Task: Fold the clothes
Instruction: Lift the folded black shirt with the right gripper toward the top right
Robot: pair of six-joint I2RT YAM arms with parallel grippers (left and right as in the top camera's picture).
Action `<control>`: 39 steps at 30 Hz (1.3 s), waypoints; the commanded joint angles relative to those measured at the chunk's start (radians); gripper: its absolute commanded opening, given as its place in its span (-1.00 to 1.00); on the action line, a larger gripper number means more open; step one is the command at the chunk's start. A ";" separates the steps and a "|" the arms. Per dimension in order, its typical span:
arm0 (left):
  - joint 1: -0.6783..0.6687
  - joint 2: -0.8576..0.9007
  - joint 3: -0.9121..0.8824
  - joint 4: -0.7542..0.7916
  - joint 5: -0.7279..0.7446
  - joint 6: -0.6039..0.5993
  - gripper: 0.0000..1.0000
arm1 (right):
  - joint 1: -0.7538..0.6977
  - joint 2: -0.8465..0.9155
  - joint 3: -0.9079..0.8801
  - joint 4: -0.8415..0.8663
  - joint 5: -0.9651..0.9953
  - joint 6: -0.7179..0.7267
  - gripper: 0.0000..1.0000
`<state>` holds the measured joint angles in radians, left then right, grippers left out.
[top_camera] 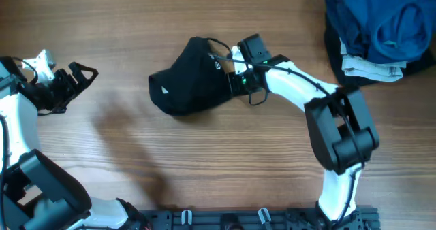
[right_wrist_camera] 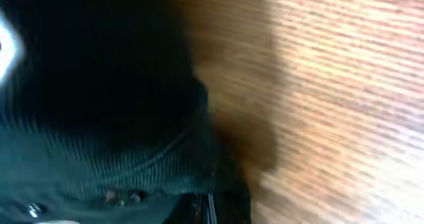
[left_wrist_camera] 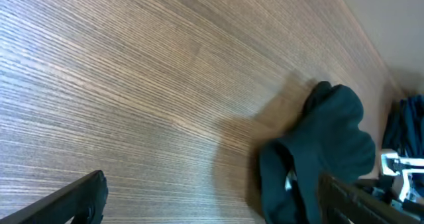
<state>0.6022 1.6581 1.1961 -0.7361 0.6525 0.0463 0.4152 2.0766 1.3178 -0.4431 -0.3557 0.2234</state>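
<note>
The black garment (top_camera: pixel 191 77), lying bunched in the middle of the surface (top_camera: pixel 136 155), is being met at its right edge by the right claw (top_camera: pixel 228 62), grip not discernible, while the left claw (top_camera: pixel 78 80) is being held wide, well apart; spreading flat is being judged the next need

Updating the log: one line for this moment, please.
black garment bunched mid-table | right gripper at its right edge, grip unclear | left gripper open, apart

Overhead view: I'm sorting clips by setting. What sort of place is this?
Probably a robot lab workbench set up for laundry practice: a wooden table, a right arm reaching a crumpled black garment, and a blue garment heaped in the corner.
</note>
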 commanded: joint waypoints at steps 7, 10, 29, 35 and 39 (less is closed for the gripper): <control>-0.005 0.010 0.002 0.000 0.001 -0.002 1.00 | -0.126 0.093 0.006 0.352 0.170 -0.015 -0.91; -0.005 0.010 0.001 0.000 0.001 -0.003 0.99 | -0.185 0.093 0.043 0.542 0.195 -0.013 -0.91; 0.002 0.010 0.001 0.098 -0.153 -0.071 0.99 | 0.280 0.064 0.576 -0.766 0.242 0.382 0.82; 0.072 0.010 0.001 0.093 -0.194 -0.186 0.99 | 0.422 0.074 0.366 -0.293 0.409 0.246 0.59; 0.077 0.010 0.001 0.090 -0.195 -0.186 1.00 | 0.422 0.077 0.316 -0.220 0.423 -0.215 0.50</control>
<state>0.6765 1.6588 1.1961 -0.6464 0.4641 -0.1192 0.8455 2.1490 1.6489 -0.6781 0.0097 0.3943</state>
